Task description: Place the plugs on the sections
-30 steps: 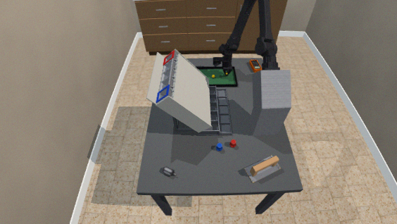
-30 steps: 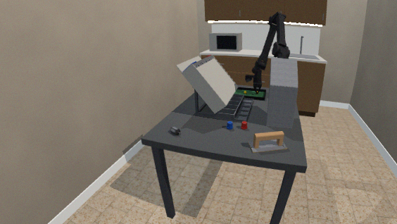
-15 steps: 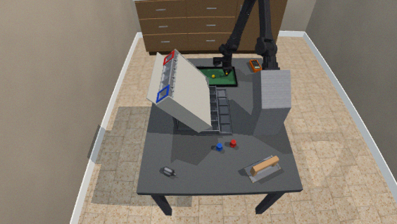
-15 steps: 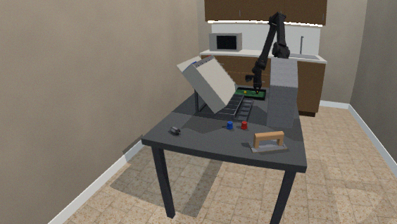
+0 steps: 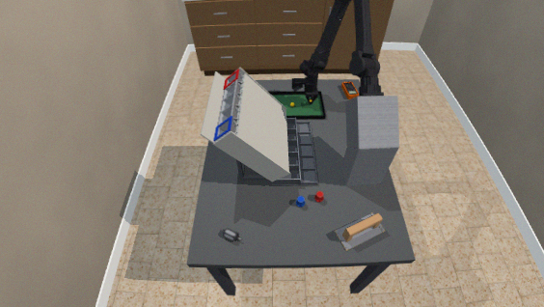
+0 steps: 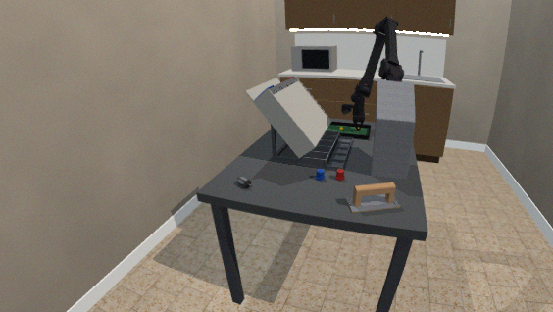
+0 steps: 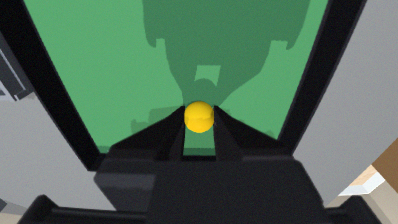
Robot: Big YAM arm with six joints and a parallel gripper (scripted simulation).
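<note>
My gripper (image 7: 199,112) is shut on a yellow marble (image 7: 199,116) low over the green marble tray (image 5: 299,104) at the back of the table; the gripper also shows in the top view (image 5: 311,97) and the exterior view (image 6: 358,127). A second yellow marble (image 5: 292,103) lies in the tray. The tilted cover (image 5: 251,123) carries the red-banded funnel (image 5: 231,78) and the blue-banded funnel (image 5: 223,128) on its top edge. A row of grey sections (image 5: 303,152) runs along its foot. The red plug (image 5: 319,196) and blue plug (image 5: 300,201) stand on the table in front.
A tall grey block (image 5: 377,137) stands to the right of the sections. An orange device (image 5: 350,89) lies by the arm's base. A wooden-handled trowel (image 5: 363,230) lies front right and a small dark object (image 5: 230,235) front left.
</note>
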